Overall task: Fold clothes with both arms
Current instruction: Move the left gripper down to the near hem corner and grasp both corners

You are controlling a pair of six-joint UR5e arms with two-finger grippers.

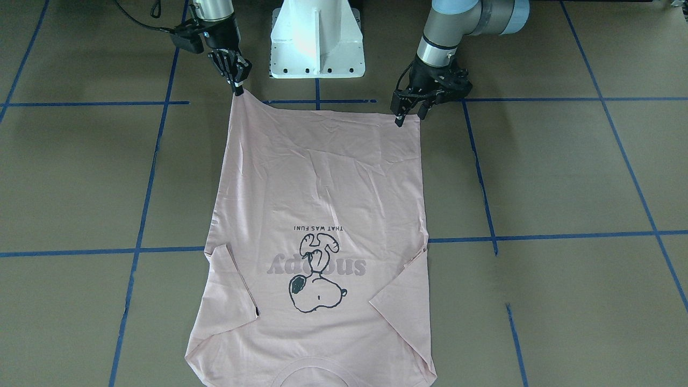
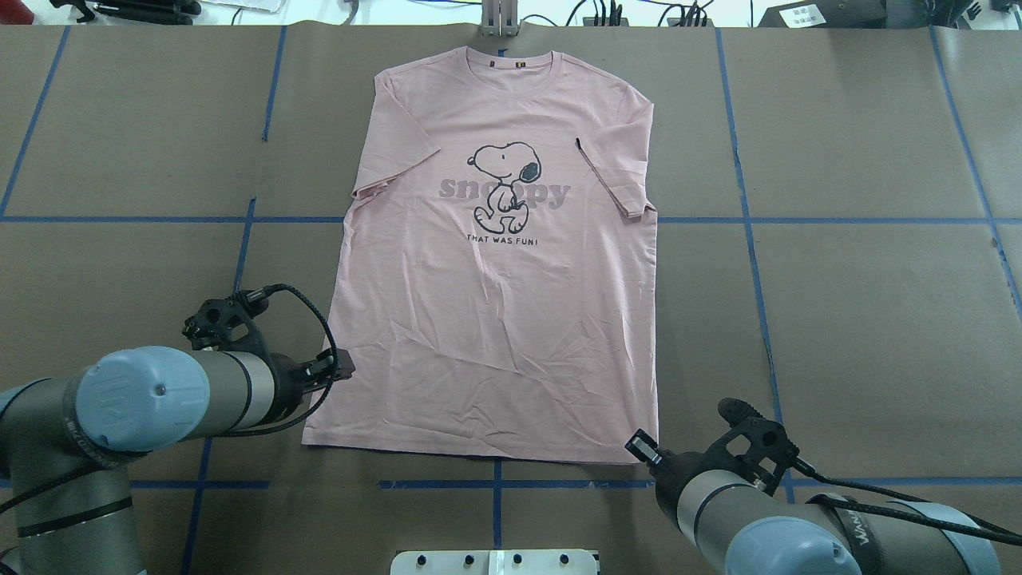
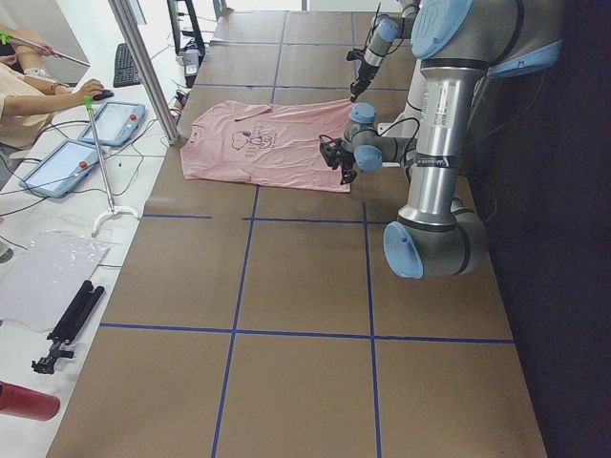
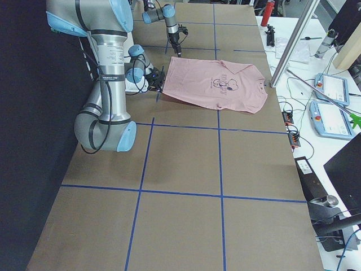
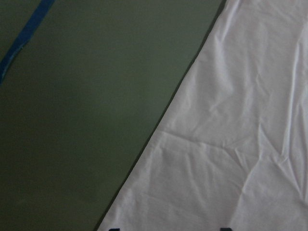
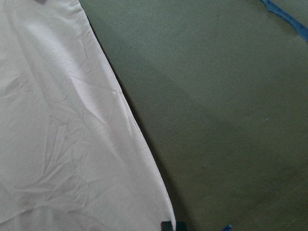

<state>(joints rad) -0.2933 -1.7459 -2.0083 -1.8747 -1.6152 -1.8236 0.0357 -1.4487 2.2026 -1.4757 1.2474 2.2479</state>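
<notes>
Right pincer (image 1: 237, 89): clenched, fingertips pressed together on one hem corner of the T-shirt (image 1: 317, 177). The cloth there is drawn up into a small peak. The right wrist view agrees: two dark tips close together at the shirt's side edge.

Left pincer (image 1: 409, 118): released, fingers apart, tips down at the other hem corner. The left wrist view shows the two tips wide apart with pink fabric across the gap.

The right arm (image 1: 215, 16) and left arm (image 1: 457, 27) come in on either side of the white pedestal base (image 1: 317, 40), wrists angled down to the hem.

T-shirt: pale pink, spread face up on the surface (image 1: 564, 177), hem nearest the robot, collar (image 2: 509, 56) at the far side. The body is lightly wrinkled toward the hem. On the chest are a black dog outline (image 2: 505, 185) and grey lettering, with a line of small black text below. Both sleeves lie folded in over the front. There is a small dark tag (image 2: 576, 144) on the sleeve at the robot's right.

Surface: brown, marked into squares by blue tape lines (image 1: 537, 236).
</notes>
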